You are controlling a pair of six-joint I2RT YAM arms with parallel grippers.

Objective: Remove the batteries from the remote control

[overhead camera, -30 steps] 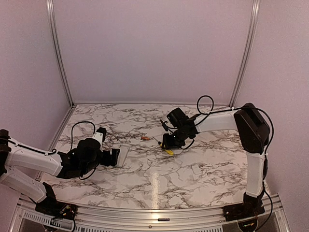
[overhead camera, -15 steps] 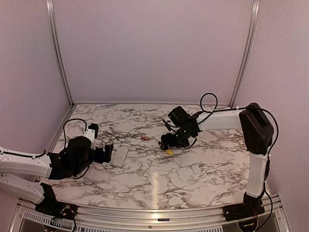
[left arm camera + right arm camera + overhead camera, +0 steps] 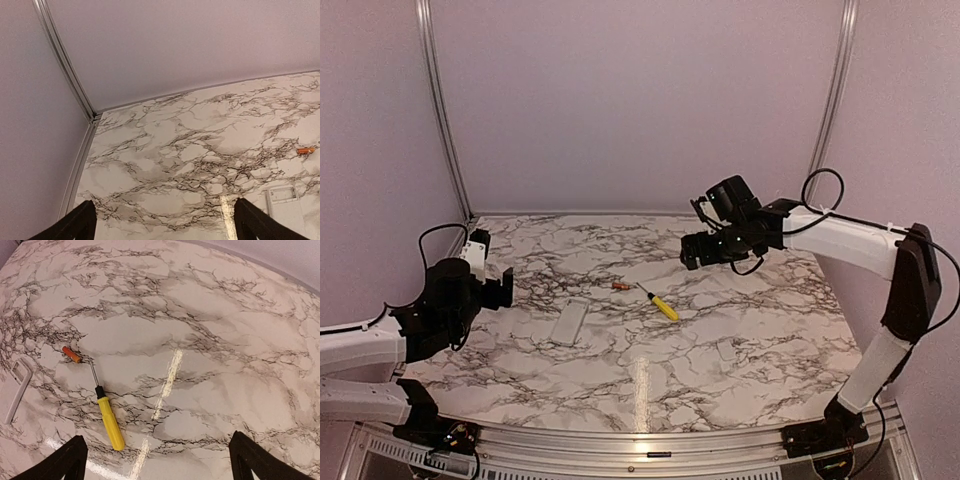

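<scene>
Both arms have drawn back from the middle of the desk: the left gripper [image 3: 503, 288] now hangs by the left edge and the right gripper [image 3: 692, 251] towards the far right corner, each with fingers spread and empty. The desk [image 3: 770, 330] is grey-veined marble, walled in plain lilac. The remote control [image 3: 570, 321] lies left of centre, its long axis near-to-far and its compartment end towards the far edge, with a battery [image 3: 621, 286] just beyond, by the screwdriver [image 3: 658, 302] tip
</scene>
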